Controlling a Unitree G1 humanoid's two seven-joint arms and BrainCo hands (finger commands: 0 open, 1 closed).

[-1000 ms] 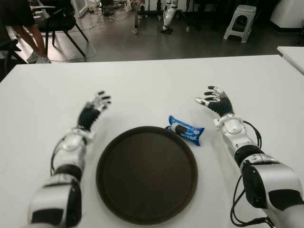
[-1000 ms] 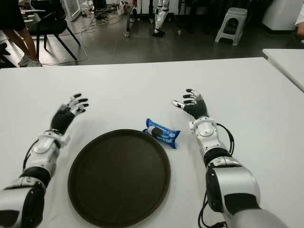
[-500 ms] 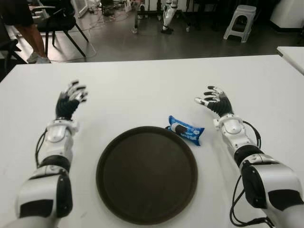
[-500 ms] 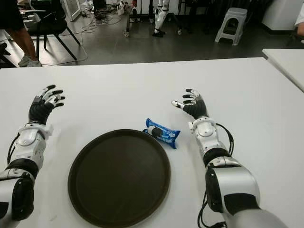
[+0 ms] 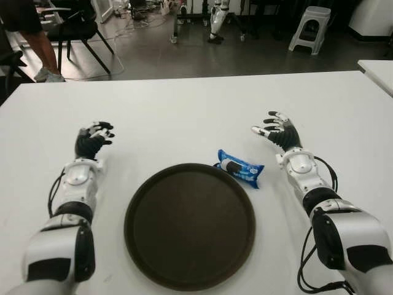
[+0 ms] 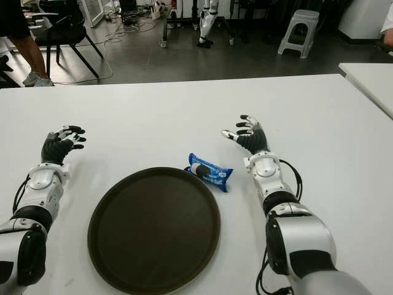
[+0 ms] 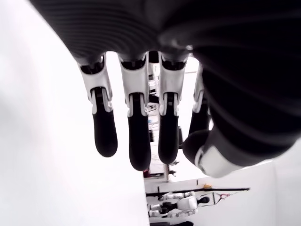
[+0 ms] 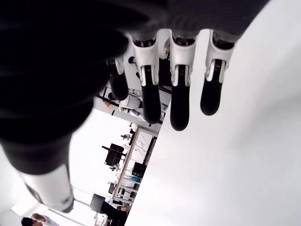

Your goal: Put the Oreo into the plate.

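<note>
The Oreo, a blue packet with a cookie printed on it, lies flat on the white table, touching the far right rim of the plate. The plate is a round dark brown tray in front of me with nothing on it. My right hand shows just right of the Oreo, a short gap away, its fingers spread and holding nothing. My left hand shows well left of the plate, with relaxed fingers that hold nothing.
The table's far edge runs across the view, with a dark floor beyond it. On that floor are a black chair, a person's legs at the back left and a grey stool. A second white table shows at the right edge.
My left hand has swung left, away from the plate's rim, then dropped a little with its fingers slightly more curled. The right hand, Oreo and plate have not moved.
</note>
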